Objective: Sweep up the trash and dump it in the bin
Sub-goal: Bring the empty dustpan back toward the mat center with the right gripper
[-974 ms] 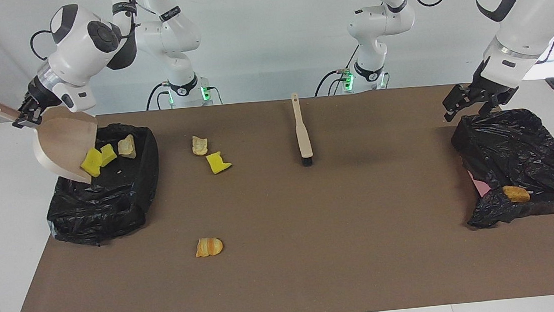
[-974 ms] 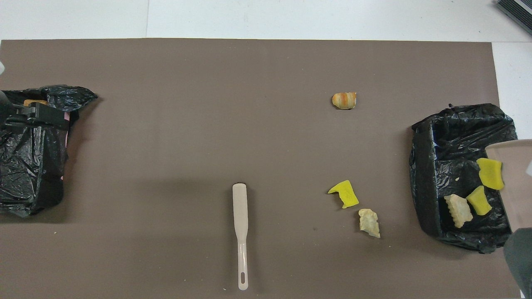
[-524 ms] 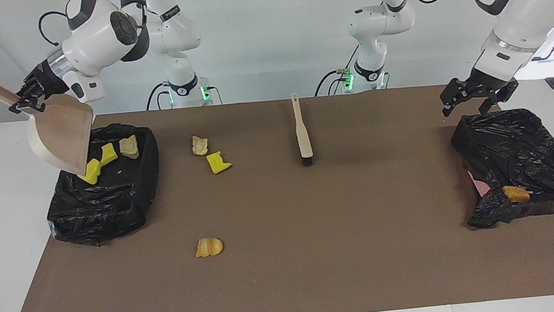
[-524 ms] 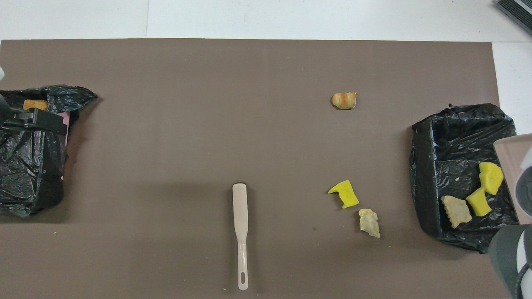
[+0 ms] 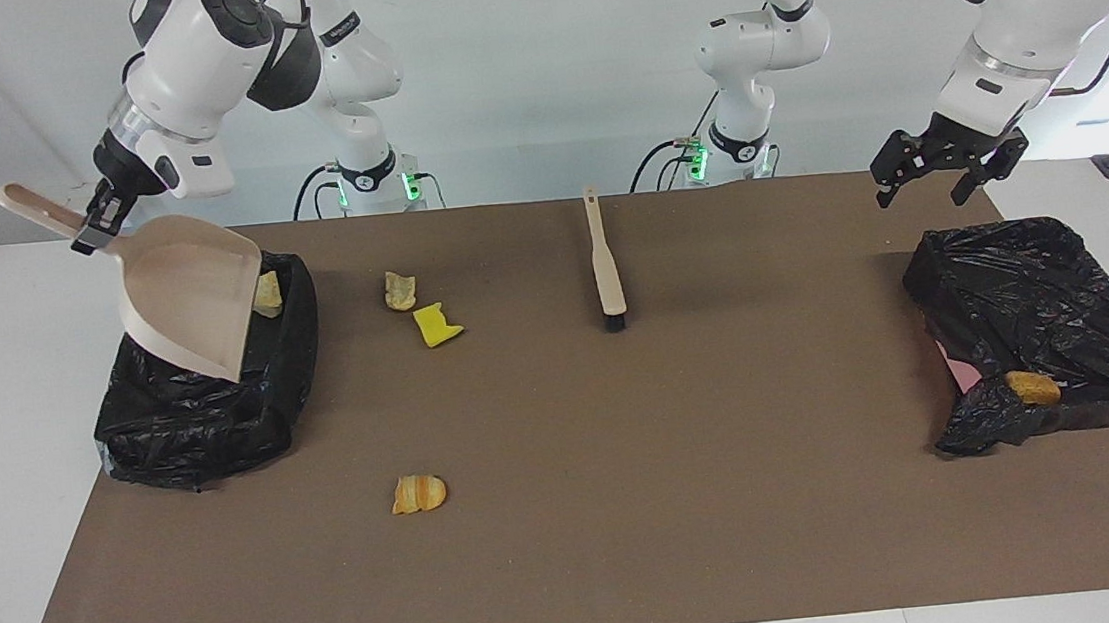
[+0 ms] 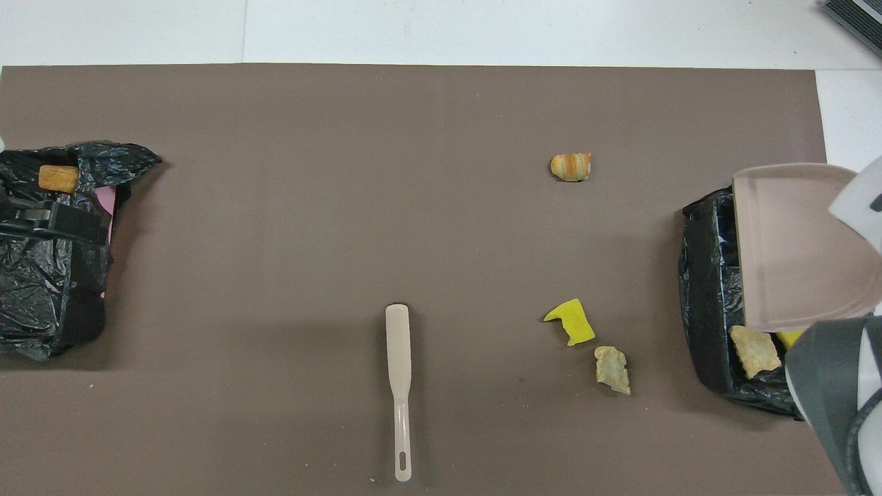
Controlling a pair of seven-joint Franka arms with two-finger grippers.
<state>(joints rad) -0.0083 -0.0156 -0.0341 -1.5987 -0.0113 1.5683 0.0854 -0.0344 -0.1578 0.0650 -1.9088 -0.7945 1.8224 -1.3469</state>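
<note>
While your right gripper (image 5: 95, 223) held the dustpan (image 5: 187, 293) by its handle, jaws clamped on it, the pan hung tilted mouth-down over the lined bin (image 5: 211, 402) at the right arm's end of the table (image 5: 635, 545). I judge you were at the end of a dump, with the pan looking empty. Your left gripper (image 5: 939, 172) waited above the table beside the second lined bin (image 5: 1036, 309), jaws spread and holding nothing.

Three pieces of the trash lay loose on the table: a yellow chunk (image 5: 436, 325) touching or just beside a pale piece (image 5: 400, 290), near the first bin, and an orange-striped piece (image 5: 418, 493) farther from the robots. The brush (image 5: 604, 262) lay untouched near the middle, close to the robots' edge.

Your next move, as I judge it, called for bringing the pan back down flat beside the yellow and pale pair, and for the left arm to fetch the brush.

From the facing view, the pan hid most of the first bin's inside; only one pale scrap (image 5: 267, 291) showed. The overhead view showed that scrap (image 6: 756, 350) plus a sliver of yellow (image 6: 789, 338) under the pan's edge, and an orange piece (image 6: 58, 178) lying in the second bin, but little of either gripper.
</note>
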